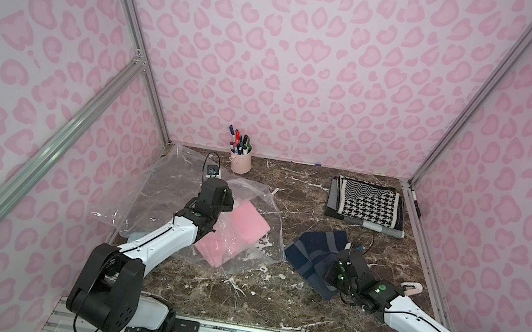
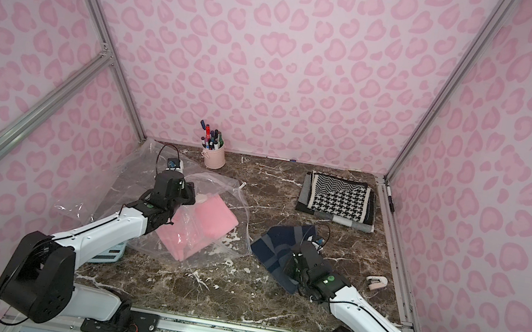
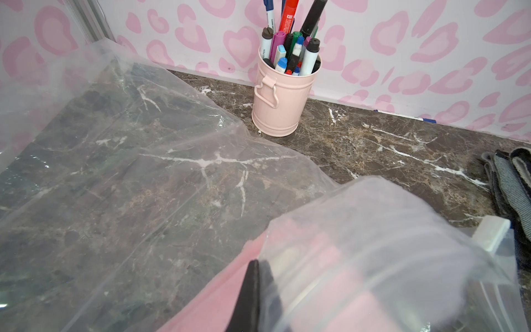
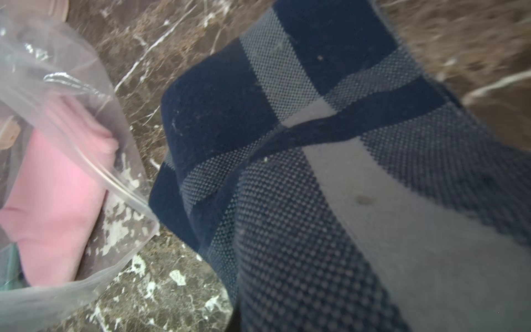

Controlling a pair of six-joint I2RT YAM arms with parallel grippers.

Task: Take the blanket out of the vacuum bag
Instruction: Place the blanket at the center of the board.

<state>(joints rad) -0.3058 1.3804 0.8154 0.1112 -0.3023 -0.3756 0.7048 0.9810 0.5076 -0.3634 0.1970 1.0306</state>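
Left fingers (image 3: 253,287) pinch the bag (image 1: 263,196) film; pink blanket (image 1: 249,221) lies inside it, left of table (image 1: 269,304) centre. Right gripper (image 1: 330,273), tips hidden, clamps a navy blanket (image 1: 313,247) edge just beside the bag.

The space is enclosed by pink leopard-print walls (image 1: 314,53), joined at the corners by aluminium struts (image 1: 128,13). The dark brown, white-veined marble table (image 1: 271,297) is evenly lit.
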